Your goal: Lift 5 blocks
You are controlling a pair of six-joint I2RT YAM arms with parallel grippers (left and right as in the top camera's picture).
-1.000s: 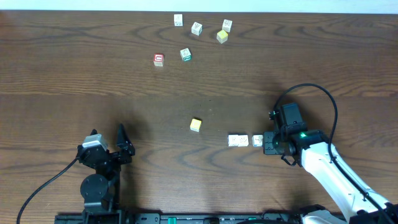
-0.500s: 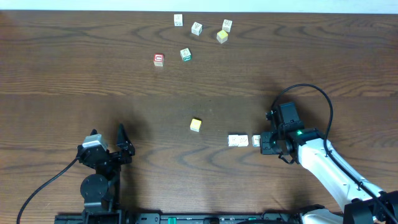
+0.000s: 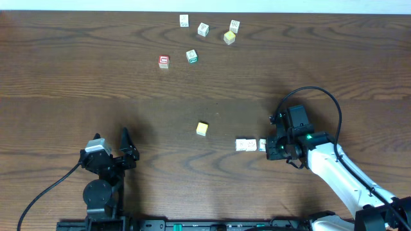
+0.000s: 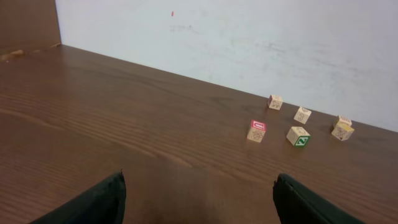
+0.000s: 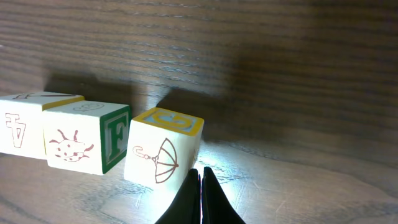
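Three whitish blocks lie in a row near the table's front right: one with an umbrella [image 5: 163, 149] [image 3: 262, 145], one with a ladybird and a green F [image 5: 87, 143] [image 3: 252, 145], and a third [image 5: 22, 127] [image 3: 241, 145]. My right gripper [image 5: 200, 175] [image 3: 269, 145] is shut with nothing in it, its tips at the umbrella block's right lower edge. A yellow-orange block [image 3: 202, 129] sits mid-table. The red-bordered block [image 3: 164, 61] [image 4: 256, 130] lies far off. My left gripper [image 4: 199, 186] [image 3: 125, 151] stands open and low at the front left, holding nothing.
A green-bordered cube [image 3: 191, 56] [image 4: 298, 135] sits beside the red one. At the far edge lie three white cubes [image 3: 184, 20] [image 3: 203, 29] [image 3: 234, 25] and a pale yellow cube [image 3: 229, 37]. A black cable [image 3: 321, 96] loops over the right arm.
My right gripper has slid a little to the left, staying shut, and the umbrella block has shifted left toward the other two. The left arm has not moved.
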